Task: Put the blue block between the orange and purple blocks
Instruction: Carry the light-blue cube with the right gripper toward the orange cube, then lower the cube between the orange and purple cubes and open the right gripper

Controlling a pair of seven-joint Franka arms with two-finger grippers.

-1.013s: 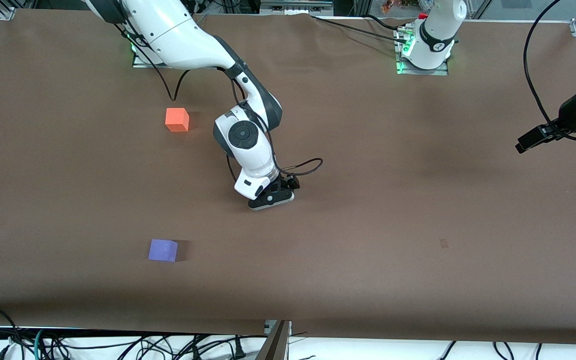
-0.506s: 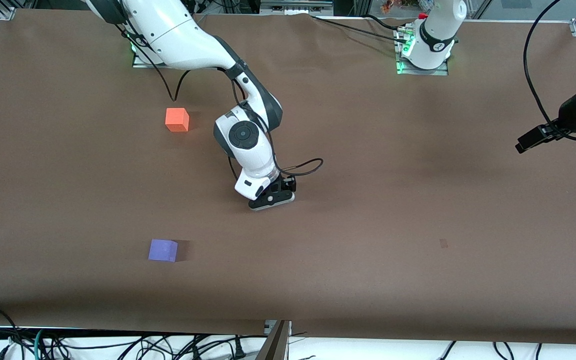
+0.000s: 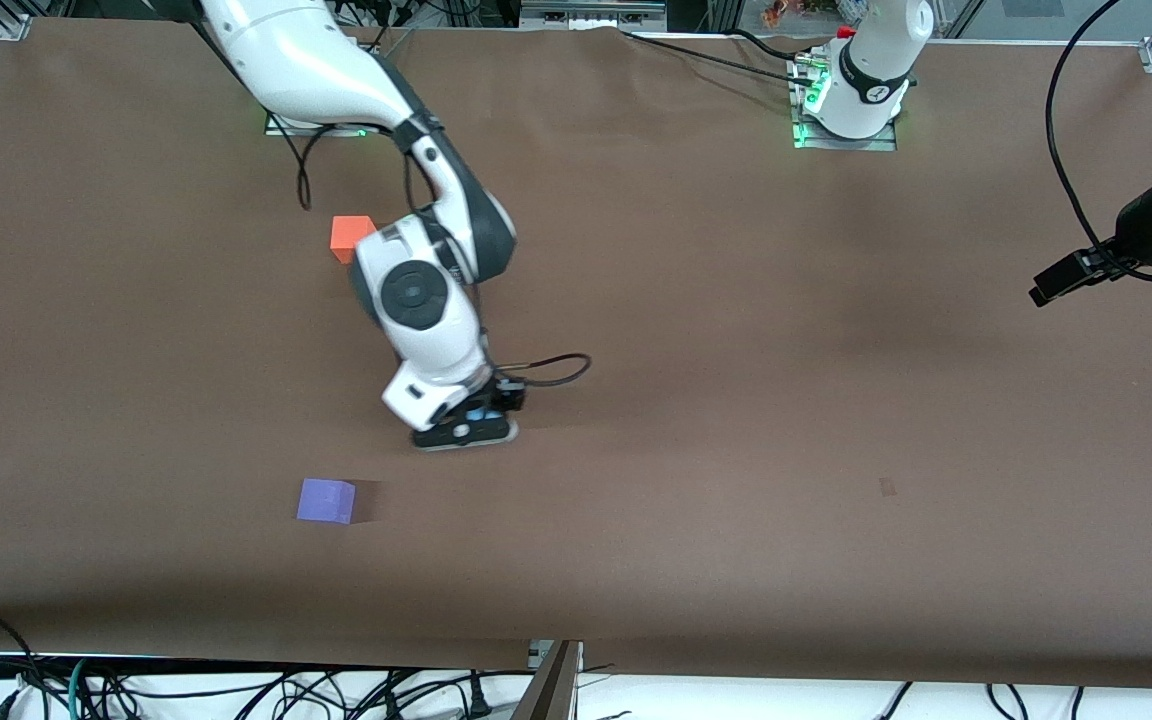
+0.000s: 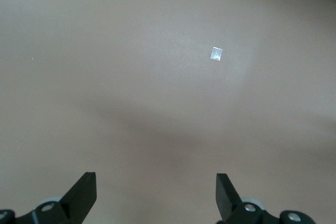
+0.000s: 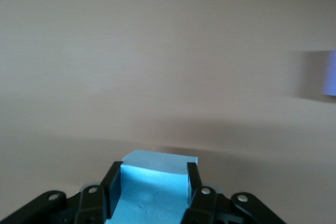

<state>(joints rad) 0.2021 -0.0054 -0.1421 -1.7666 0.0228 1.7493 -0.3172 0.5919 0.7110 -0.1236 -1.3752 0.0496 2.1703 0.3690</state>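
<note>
The right pincer (image 3: 466, 432), clamped on the blue block (image 5: 152, 190), hangs over the table (image 3: 736, 400) between the orange block (image 3: 347, 236) and purple block (image 3: 326, 500), toward the left arm's end. Released here, the block would land off their line. The left pincer (image 4: 156, 195) waits spread apart at its own end.

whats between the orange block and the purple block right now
In the front view, only bare table lies between the orange block and purple block; the right gripper holds the blue block just beside that stretch.

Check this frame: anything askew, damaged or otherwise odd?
Nothing stands out. The right claw holds the blue block squarely over the table, between the orange block and purple block. The left claw waits open at the left arm's end.
</note>
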